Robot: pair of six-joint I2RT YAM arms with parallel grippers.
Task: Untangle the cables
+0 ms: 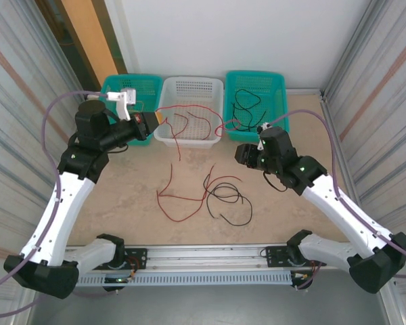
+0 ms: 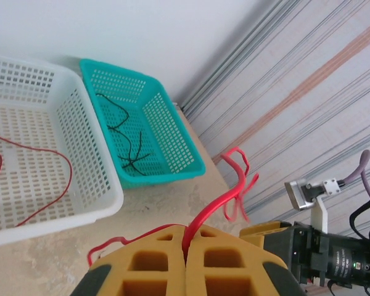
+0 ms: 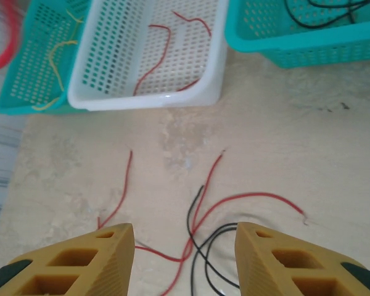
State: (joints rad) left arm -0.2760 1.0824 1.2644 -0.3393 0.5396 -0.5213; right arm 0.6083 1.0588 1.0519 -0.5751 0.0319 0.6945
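Red stands out first: a red cable (image 2: 205, 214) is clamped between the closed fingers of the left gripper (image 2: 186, 246), which is held up at the far side of the table (image 3: 333, 135), just in front of where the left teal basket (image 1: 132, 77) meets the white basket (image 1: 188, 139). From that grip the cable runs across above the white basket toward the right teal basket (image 3: 308, 46) and curls in the air near the right arm.

The right gripper (image 3: 185, 246) hangs over the table with its fingers parted and nothing between them. Below it, loose red strands (image 3: 253, 196) and a black cable (image 3: 193, 216) lie crossed over one another in a tangle on the tabletop, roughly midway between the two arms.

More red wire (image 3: 151, 55) lies inside the white basket. A yellow cable (image 3: 61, 44) sits in the left teal basket, and a black wire (image 2: 135, 154) in the right one.
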